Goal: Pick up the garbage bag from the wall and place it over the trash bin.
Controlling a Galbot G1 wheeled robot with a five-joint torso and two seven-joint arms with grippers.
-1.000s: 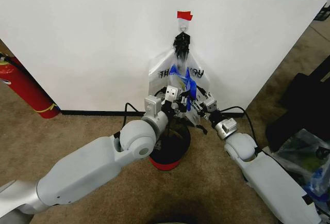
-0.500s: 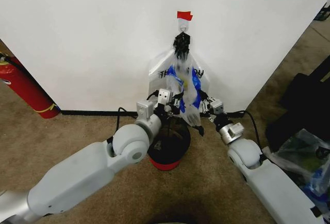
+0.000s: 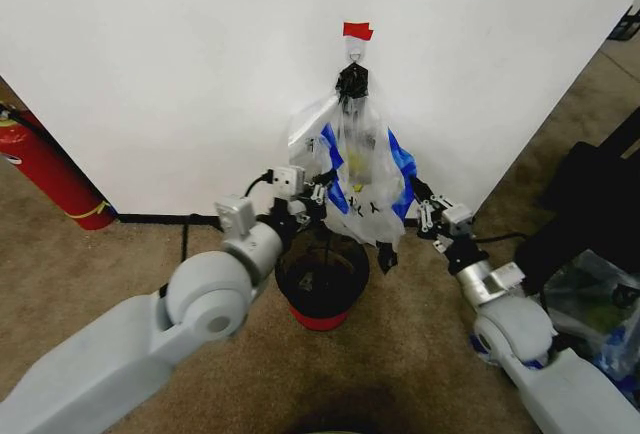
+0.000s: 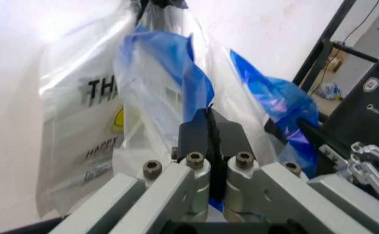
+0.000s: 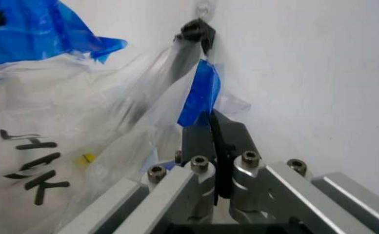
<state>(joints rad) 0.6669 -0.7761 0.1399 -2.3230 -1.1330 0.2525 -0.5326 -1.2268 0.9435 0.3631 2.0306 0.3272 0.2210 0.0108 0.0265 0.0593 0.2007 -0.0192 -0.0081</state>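
The garbage bag point(image 3: 362, 169) hangs at centre frame from a small hook point(image 3: 355, 51) on the white wall point(image 3: 180, 74), just under a strip of red tape point(image 3: 357, 29) — its clear film and blue patches spread wide above the black mesh trash bin point(image 3: 322, 284) on the carpet. The left end effector point(image 3: 322, 191) is pinched closed on the bag's left blue edge. The right end effector point(image 3: 418, 194), at the bag's right side, is likewise clamped on blue film. Behind hangs a whitish "THANK YOU" bag point(image 4: 85, 126).
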